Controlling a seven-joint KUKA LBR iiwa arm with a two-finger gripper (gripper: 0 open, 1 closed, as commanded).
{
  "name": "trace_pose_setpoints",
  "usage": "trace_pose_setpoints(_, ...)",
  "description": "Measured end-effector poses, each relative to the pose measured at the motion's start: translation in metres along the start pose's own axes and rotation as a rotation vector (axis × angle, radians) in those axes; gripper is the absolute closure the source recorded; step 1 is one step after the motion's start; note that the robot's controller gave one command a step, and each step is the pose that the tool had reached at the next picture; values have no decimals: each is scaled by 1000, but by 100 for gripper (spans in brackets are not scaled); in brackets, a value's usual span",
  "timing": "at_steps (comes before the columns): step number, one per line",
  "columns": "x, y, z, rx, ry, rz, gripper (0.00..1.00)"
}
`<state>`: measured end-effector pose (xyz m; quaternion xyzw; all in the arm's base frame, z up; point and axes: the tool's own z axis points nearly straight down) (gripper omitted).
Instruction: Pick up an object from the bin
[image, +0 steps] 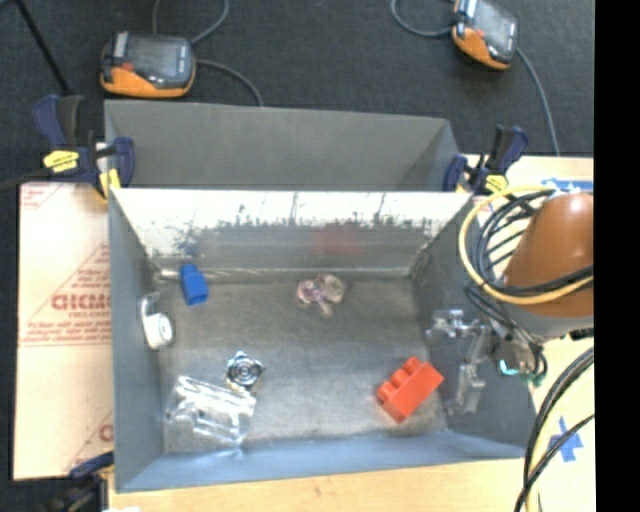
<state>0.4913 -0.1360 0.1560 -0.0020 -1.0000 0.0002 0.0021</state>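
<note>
The gripper (466, 384) is seen low at the right side of the grey bin (280, 150), over the foot of the sloped right wall. It is carried in from the right by the arm (556, 250), whose wrist is wrapped in cable loops. Whether the gripper is spread or pressed together cannot be told, and nothing can be made out within it.

The red-orange studded brick (408, 388) lies flat on the floor in the near right corner, turned at an angle, just left of the gripper and apart from it. As the nearest thing, it is judged the likeliest one to be picked. Its blocky sides would offer parallel faces to be clamped, though its nearness to the right wall may leave little room on that side.

The other things are scattered well apart, as loose things are when dropped rather than arranged. A small blue block (193, 285) rests against the foot of the far wall at the left. A white cylindrical piece (155, 326) leans at the left wall just nearer. A pale, translucent pinkish lump (320, 292) sits at the middle of the far side. A small round metallic piece (242, 371) lies left of centre, and a clear plastic item (210, 410) is spread in the near left corner, just beside it.

No lift is judged to have begun, as every thing rests on the floor of the bin.
</note>
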Motion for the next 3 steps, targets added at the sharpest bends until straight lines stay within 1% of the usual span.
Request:
trace_pose_setpoints(1, 10, 23, 81, 0, -12, 110, 0)
trace_pose_setpoints(2, 10, 23, 77, -1, -12, 105, 100)
trace_pose_setpoints(3, -5, 39, -48, 0, -16, 113, 100)
